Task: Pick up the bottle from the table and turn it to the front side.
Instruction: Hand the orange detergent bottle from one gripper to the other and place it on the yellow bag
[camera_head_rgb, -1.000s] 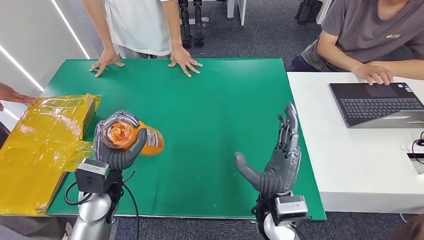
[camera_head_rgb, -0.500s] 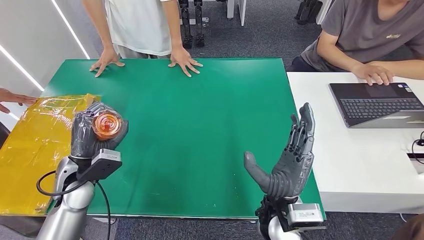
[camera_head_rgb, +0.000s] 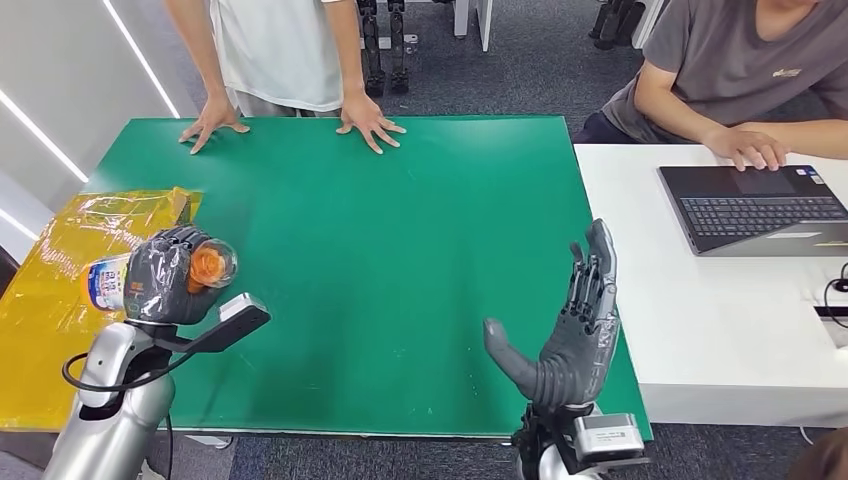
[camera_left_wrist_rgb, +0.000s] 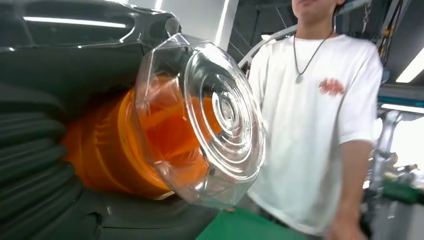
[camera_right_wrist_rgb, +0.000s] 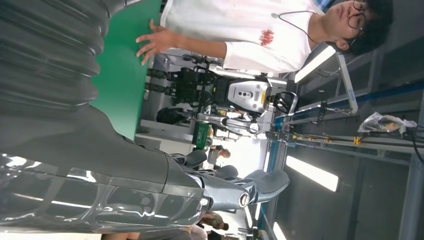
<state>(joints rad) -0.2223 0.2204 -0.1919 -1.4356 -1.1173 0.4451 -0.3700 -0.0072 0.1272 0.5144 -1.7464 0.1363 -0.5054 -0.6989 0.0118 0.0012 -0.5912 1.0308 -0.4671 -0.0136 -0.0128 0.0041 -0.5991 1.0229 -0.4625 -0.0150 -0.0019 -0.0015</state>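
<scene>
Here, my left hand (camera_head_rgb: 165, 277) is wrapped around the bottle (camera_head_rgb: 150, 278), holding it on its side above the table's (camera_head_rgb: 400, 240) left edge, beside the yellow packaging (camera_head_rgb: 60, 300). Its clear orange end faces the table's middle; the labelled end sticks out toward the packaging. My right hand (camera_head_rgb: 575, 325) stands upright over the near right corner, fingers spread, holding nothing. My left wrist view brings the bottle's ridged clear end (camera_left_wrist_rgb: 220, 115) close, with a person's white shirt (camera_left_wrist_rgb: 310, 125) behind.

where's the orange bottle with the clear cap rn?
In the head view, the orange bottle with the clear cap is gripped in the left hand, lying sideways over the green table's left edge, beside the yellow wrapped box.
</scene>
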